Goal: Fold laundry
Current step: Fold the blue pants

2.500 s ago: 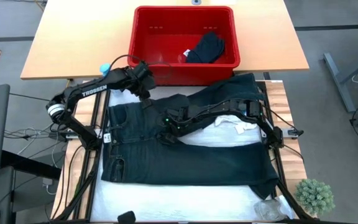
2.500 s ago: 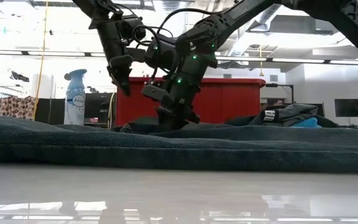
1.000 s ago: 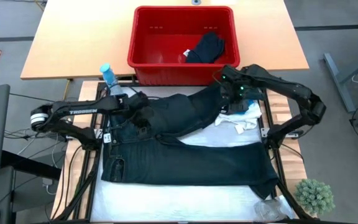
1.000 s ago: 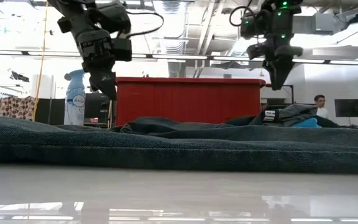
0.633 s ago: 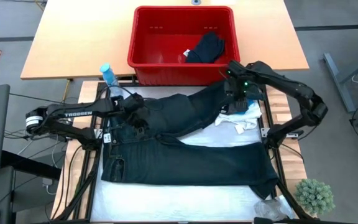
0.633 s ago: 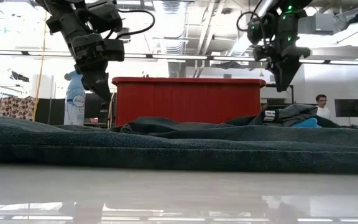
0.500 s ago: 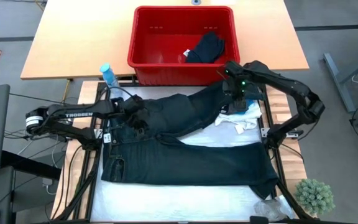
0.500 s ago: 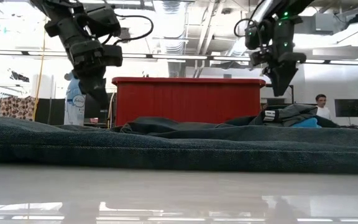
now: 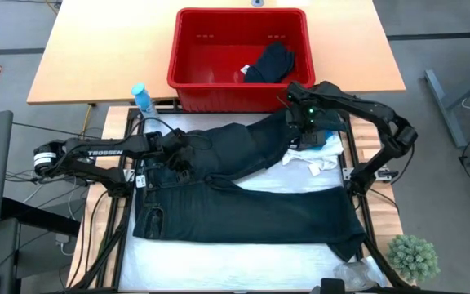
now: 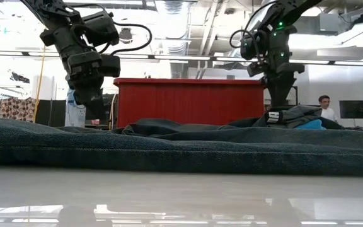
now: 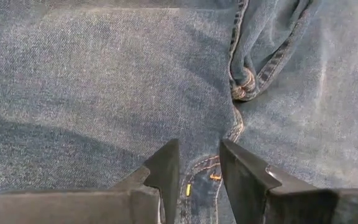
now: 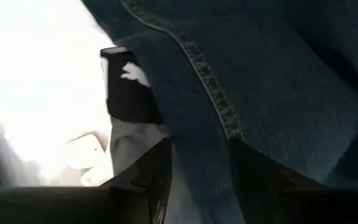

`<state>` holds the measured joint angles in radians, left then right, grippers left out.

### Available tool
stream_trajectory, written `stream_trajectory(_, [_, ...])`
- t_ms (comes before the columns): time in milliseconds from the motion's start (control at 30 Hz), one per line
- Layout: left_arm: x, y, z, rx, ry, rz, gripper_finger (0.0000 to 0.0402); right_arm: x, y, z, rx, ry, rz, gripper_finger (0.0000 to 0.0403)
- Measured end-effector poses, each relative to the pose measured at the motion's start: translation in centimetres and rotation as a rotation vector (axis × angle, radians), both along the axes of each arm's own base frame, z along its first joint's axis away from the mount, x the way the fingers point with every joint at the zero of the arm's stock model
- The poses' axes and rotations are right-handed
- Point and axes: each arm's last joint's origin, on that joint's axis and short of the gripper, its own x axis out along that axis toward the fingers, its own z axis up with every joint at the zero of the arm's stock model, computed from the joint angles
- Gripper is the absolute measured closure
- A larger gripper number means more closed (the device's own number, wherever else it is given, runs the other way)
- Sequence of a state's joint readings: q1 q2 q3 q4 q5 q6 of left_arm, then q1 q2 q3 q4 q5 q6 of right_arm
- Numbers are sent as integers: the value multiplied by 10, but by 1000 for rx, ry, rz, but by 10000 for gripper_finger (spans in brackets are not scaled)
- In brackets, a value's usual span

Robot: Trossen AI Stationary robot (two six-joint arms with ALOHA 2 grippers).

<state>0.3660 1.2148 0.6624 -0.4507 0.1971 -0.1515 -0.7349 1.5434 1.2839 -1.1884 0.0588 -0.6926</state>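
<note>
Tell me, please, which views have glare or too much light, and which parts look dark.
Low view: bright ceiling lights wash out the room, and the glossy table reflects them. Right wrist view: the white garment is overexposed, while the trousers beside it look very dark. Left wrist view: even light on the denim, soft shadows only. High view: even light, no glare.

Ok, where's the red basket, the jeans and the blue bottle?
red basket (image 9: 188, 57), high view, on its left wall.
jeans (image 9: 251, 214), high view, on the near leg.
blue bottle (image 9: 141, 96), high view, on its top.
</note>
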Motion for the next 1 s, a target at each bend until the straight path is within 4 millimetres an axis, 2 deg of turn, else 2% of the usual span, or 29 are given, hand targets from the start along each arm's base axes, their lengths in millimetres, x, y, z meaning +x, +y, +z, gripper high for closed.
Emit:
stream_trajectory(167, [0,0,0,6,2,-8,299,1,-4,-4,-41,49,-19,246])
stream_trajectory(233, [0,0,0,7,3,-9,299,1,-4,-3,-71,61,-23,277])
stream_trajectory(367, [0,0,0,24,9,-2,299,-2,-7,-3,-82,79,-68,372])
stream_trajectory(400, [0,1,0,32,12,3,299,-3,-8,-3,-81,79,-81,384])
stream_trajectory(600, [-1,2,-1,73,28,27,299,-11,-8,2,-115,98,-184,390])
stream_trajectory(833, [0,2,-1,86,29,5,299,-33,4,33,-249,32,-309,390])
stream_trajectory(1000, [5,4,-10,91,54,-22,299,-57,14,49,-295,29,-503,390])
